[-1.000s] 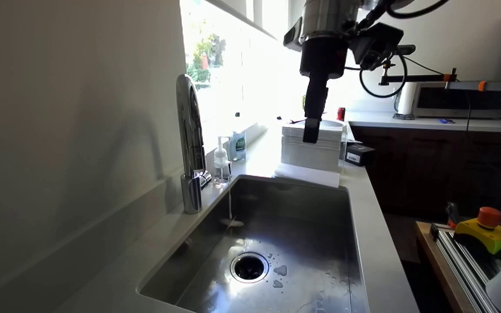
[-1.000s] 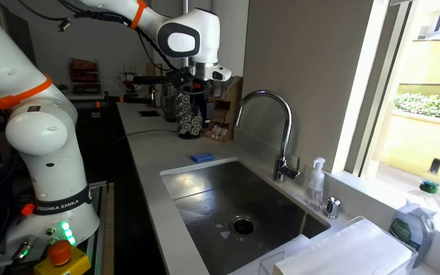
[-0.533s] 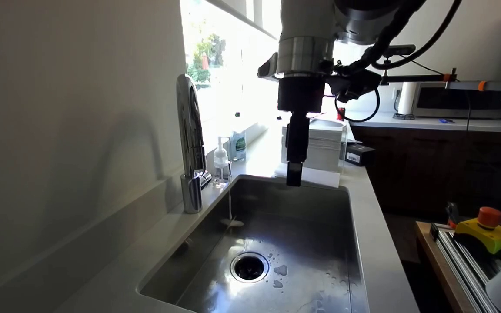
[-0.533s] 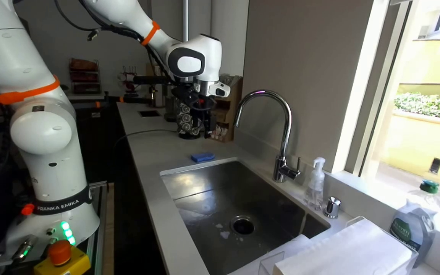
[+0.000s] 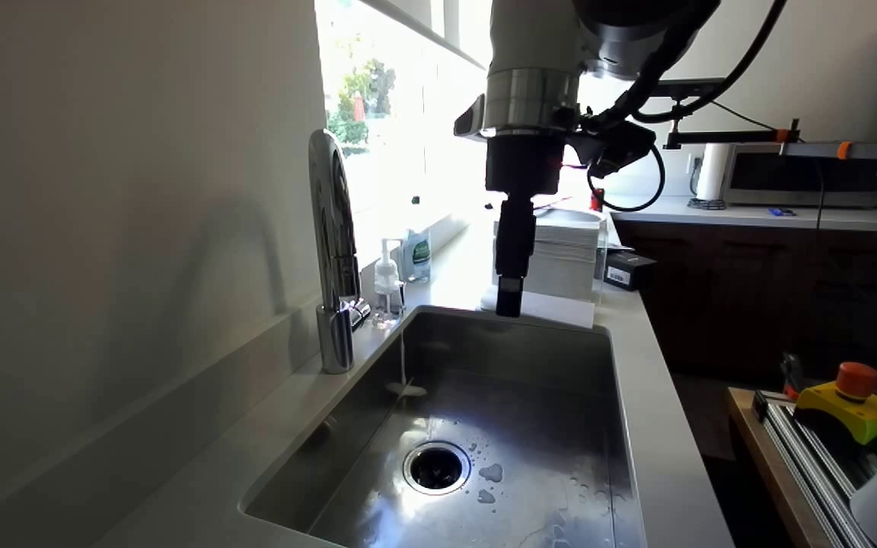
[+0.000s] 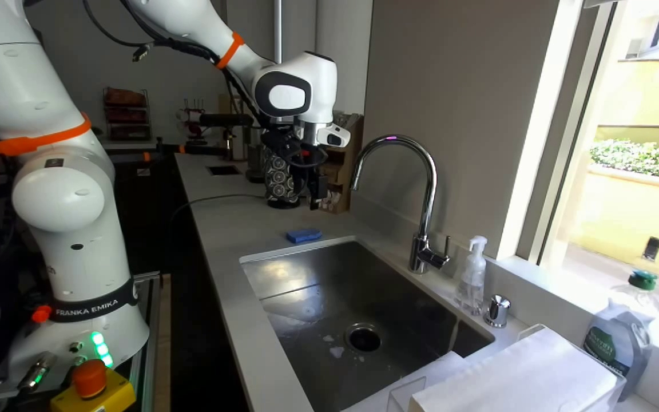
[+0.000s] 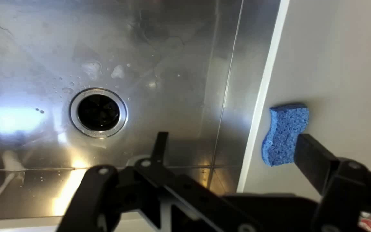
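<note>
That blue sponge [image 7: 284, 135] is lying on the counter [image 7: 343, 64] just beside the edge of the sink [image 7: 179, 74] — I'd bet it's light and squishy, nothing you could break, so pinch it across the short width near the middle, though it might squash or slip a bit if it's damp. The gripper [image 7: 233, 145] hangs clear of it, fingers [image 7: 316, 158] spread wide with nothing between them. Compared with a second ago the gripper sits noticeably lower — and the sponge hasn't budged.
</note>
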You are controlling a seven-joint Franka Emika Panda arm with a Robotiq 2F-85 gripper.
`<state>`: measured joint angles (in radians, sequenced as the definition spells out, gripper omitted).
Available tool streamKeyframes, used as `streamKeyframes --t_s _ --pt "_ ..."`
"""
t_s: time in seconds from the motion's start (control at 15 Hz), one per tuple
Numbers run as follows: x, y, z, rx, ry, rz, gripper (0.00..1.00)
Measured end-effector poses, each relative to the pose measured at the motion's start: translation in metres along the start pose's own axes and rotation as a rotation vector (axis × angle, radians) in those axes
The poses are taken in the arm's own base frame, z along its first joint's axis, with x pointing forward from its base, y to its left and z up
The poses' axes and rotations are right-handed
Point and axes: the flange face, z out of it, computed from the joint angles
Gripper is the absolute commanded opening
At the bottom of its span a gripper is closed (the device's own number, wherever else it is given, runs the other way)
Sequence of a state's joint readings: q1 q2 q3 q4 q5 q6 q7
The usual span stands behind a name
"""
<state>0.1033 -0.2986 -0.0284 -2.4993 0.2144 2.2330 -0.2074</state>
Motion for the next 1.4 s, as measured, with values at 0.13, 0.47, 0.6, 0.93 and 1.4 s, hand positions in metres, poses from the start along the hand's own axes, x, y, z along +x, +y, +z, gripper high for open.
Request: streamKeyframes --t_s 0.13,0.47,0.6,0.93,1.4 --pt "-0.002 0.018 -0.003 -0.005 0.006 0.05 1.0" --pt "-0.016 0.074 -0.015 -0.04 0.022 0.179 1.0" --pt "-0.029 0.1 -0.018 -0.074 0.019 0.239 1.0" --pt "-0.074 0.169 -0.03 -0.175 0.011 0.39 1.0" --pt "-0.096 0.193 -0.039 -0.201 0.024 0.46 1.0"
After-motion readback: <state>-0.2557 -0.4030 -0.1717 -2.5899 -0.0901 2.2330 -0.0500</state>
